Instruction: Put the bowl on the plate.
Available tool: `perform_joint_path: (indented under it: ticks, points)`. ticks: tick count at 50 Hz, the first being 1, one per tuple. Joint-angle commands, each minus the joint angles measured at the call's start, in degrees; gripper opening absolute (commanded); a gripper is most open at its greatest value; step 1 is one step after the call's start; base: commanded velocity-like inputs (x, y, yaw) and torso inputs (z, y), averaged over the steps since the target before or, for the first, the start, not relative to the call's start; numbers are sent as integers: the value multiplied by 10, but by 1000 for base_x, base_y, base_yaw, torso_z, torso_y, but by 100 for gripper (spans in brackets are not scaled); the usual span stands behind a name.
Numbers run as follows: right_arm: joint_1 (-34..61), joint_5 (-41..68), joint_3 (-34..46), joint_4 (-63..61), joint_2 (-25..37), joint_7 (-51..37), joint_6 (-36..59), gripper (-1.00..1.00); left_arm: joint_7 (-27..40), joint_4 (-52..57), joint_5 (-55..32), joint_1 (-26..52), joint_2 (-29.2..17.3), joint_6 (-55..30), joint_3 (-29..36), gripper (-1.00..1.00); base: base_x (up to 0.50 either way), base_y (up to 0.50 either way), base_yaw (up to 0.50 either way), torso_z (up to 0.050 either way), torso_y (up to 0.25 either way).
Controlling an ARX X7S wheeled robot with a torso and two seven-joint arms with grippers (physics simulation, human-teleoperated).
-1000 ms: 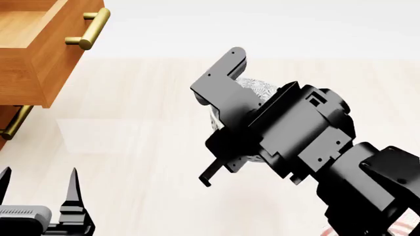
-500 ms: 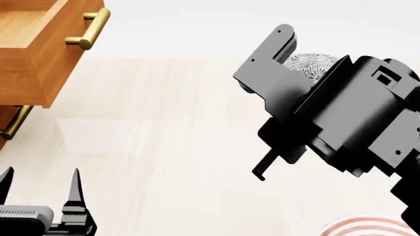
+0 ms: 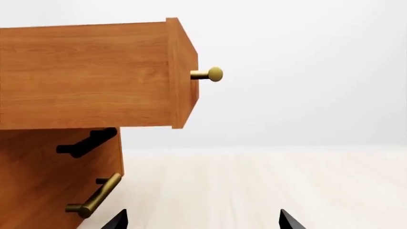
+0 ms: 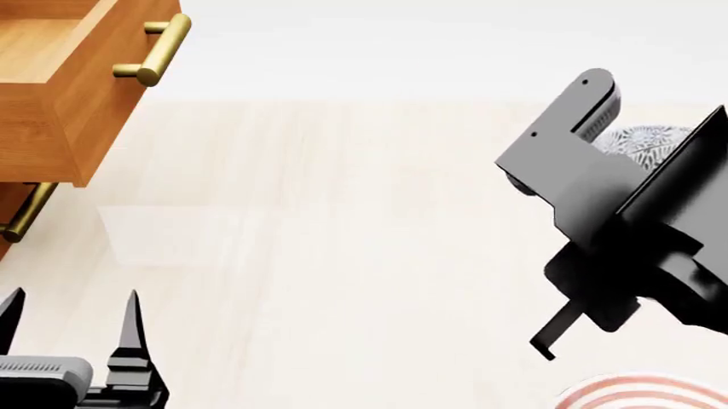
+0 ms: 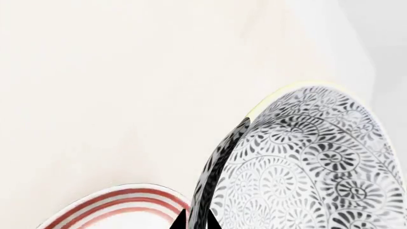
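The bowl (image 5: 305,162), white with a dense grey-blue floral pattern, is held tilted off the table, and my right gripper (image 5: 195,223) is shut on its rim. In the head view only a bit of the bowl (image 4: 643,143) shows behind the right arm (image 4: 615,213) at the right side. The plate (image 5: 121,202), white with red rings, lies on the table below the bowl. Its rim (image 4: 643,390) peeks in at the head view's bottom right. My left gripper (image 4: 71,307) is open and empty at the bottom left, far from both.
A wooden cabinet stands at the left with its top drawer (image 4: 68,85) pulled out and a brass handle (image 4: 153,49) sticking out. A lower drawer handle (image 3: 95,198) sits close to the left gripper (image 3: 201,222). The pale wooden tabletop (image 4: 341,239) spreads between the arms.
My right arm has swung to the right with the bowl in its grip, toward the plate, more of which now shows. The left arm has stayed put.
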State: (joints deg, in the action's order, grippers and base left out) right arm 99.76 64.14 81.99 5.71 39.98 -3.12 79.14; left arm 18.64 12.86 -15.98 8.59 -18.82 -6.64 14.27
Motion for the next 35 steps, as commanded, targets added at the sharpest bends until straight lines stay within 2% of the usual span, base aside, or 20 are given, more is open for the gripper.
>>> perform_joint_path:
  ticks: [1,35]
  points:
    - [5,22,-15,-33,38,-35,41,-100,2,3,-1,1,-2,-2,2,100,0,0,0,0,0]
    - [-97,239,-87,-186,185,-236,28,-100,-3,-17,-4,7,0,12,12,100,0,0,0,0,0]
